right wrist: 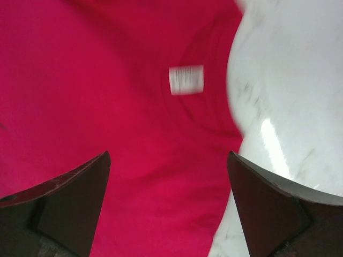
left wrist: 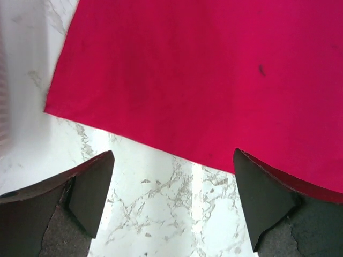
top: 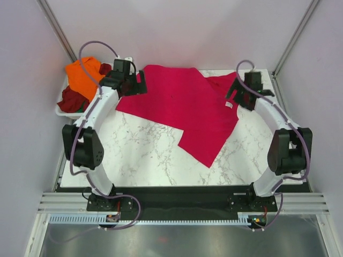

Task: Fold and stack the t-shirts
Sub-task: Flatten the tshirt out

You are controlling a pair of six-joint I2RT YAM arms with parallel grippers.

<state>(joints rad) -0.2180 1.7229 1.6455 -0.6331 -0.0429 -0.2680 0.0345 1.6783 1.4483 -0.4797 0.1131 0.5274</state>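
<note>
Lying flat across the far half of the table (top: 144,155): crimson-pink t-shirt (top: 182,107), long axis left to right. Hem edge just ahead of left gripper (left wrist: 171,160); collar and neck label (right wrist: 186,79) ahead of right gripper (right wrist: 169,158). Spread wide on both sides, holding nothing; no contact with cloth.

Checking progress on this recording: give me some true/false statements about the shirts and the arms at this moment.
The crimson-pink t-shirt lies spread on the table. True.
The orange t-shirt is on the table. False: it is in the white basket with the maroon t-shirt.
The left arm and right arm have open jaws, holding nothing. True.
The white neck label lies by the left arm. False: it lies by the right arm.
</note>
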